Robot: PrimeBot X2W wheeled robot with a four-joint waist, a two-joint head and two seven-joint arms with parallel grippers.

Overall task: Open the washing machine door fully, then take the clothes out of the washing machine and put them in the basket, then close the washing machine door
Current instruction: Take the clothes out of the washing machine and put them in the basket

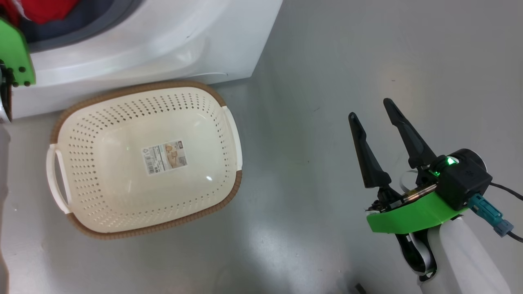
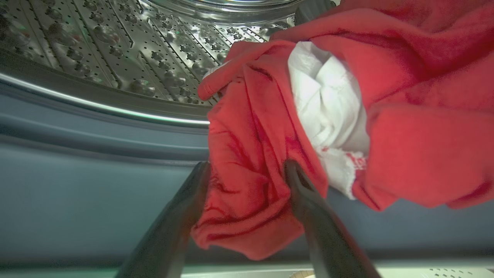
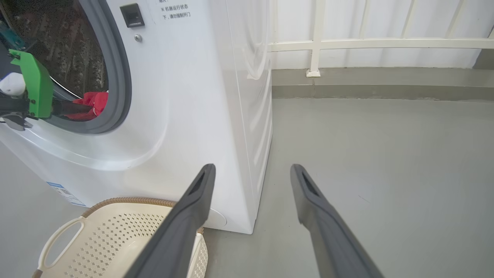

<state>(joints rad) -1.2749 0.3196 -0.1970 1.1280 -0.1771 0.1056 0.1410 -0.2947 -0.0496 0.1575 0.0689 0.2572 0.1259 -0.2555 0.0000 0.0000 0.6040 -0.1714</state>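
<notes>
The washing machine (image 1: 163, 45) stands at the upper left, its opening uncovered; its door is out of view. Red clothes (image 2: 405, 135) with a white part lie at the drum's (image 2: 135, 46) mouth, spilling over the grey-blue gasket (image 2: 96, 185). My left gripper (image 2: 247, 165) is open inside the opening, a fold of red cloth hanging between its fingers. The right wrist view shows the same reach into the clothes (image 3: 94, 102). The cream basket (image 1: 229, 192) sits empty on the floor before the machine. My right gripper (image 1: 370, 109) is open, holding nothing, to the basket's right.
Grey floor (image 1: 327, 61) stretches to the right of the machine and basket. A white railing (image 3: 316, 42) and a low kerb run along the back wall beyond the machine's side. A blue label (image 3: 63, 192) sits low on the machine's front.
</notes>
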